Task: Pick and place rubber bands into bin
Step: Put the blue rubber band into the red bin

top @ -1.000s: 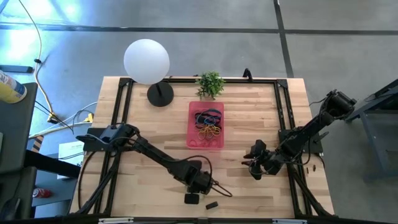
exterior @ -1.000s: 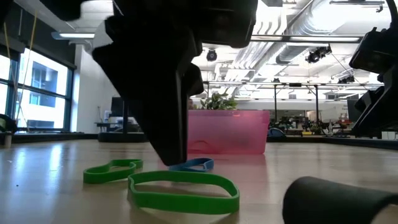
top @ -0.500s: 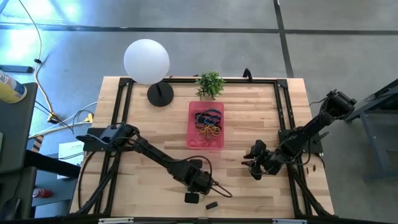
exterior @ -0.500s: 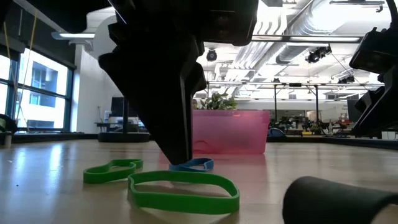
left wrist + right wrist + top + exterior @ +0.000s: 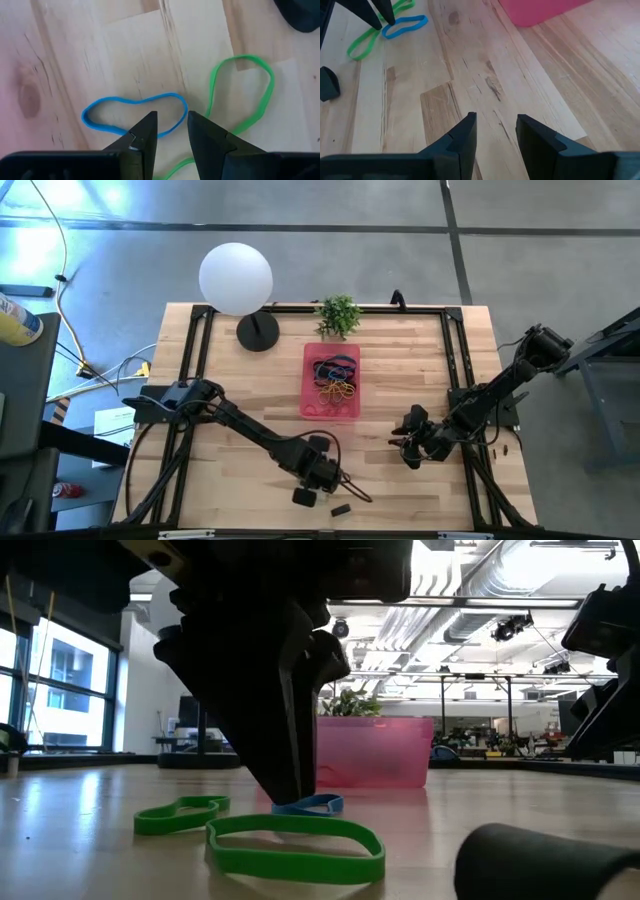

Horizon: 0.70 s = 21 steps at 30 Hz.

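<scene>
A blue rubber band (image 5: 132, 114) lies flat on the wood near the table's front edge, with two green rubber bands (image 5: 295, 848) (image 5: 182, 814) beside it. My left gripper (image 5: 171, 131) points steeply down over the blue band, open, with its fingertips (image 5: 292, 796) down at table level on the band's near edge. The pink bin (image 5: 331, 411) stands mid-table with several coloured rubber bands (image 5: 335, 378) inside. My right gripper (image 5: 496, 130) waits open above bare wood at the table's right. My left gripper comes from above, pointing down, with its two fingers at the blue band's edge (image 5: 167, 132), which runs across the gap between them. I cannot tell whether the fingertips touch the band or the wood. The band lies flat and slack.
A small black block (image 5: 341, 509) lies near the front edge, close to the bands. A white globe lamp (image 5: 236, 277) and a small potted plant (image 5: 338, 313) stand at the far edge. Black frame rails (image 5: 455, 370) run along the table's sides.
My left gripper has rolled about its own pointing line while staying in place over the blue band; in the low view its second finger has swung into sight. The bands have not moved.
</scene>
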Available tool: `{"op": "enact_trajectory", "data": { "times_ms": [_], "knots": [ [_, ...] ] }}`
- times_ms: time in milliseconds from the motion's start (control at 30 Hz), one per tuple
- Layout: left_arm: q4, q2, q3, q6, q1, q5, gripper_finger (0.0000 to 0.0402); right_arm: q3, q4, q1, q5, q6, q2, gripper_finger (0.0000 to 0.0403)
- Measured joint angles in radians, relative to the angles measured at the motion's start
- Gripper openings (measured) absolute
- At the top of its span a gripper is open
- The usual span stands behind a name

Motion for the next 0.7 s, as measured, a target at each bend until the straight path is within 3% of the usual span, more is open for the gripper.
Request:
{"op": "enact_trajectory", "data": {
  "times_ms": [700],
  "knots": [
    [0.03,0.026,0.004,0.228,0.0,0.026,0.0097,0.0,0.004,0.0,0.0,0.002,0.0,0.0129]
  ]
}}
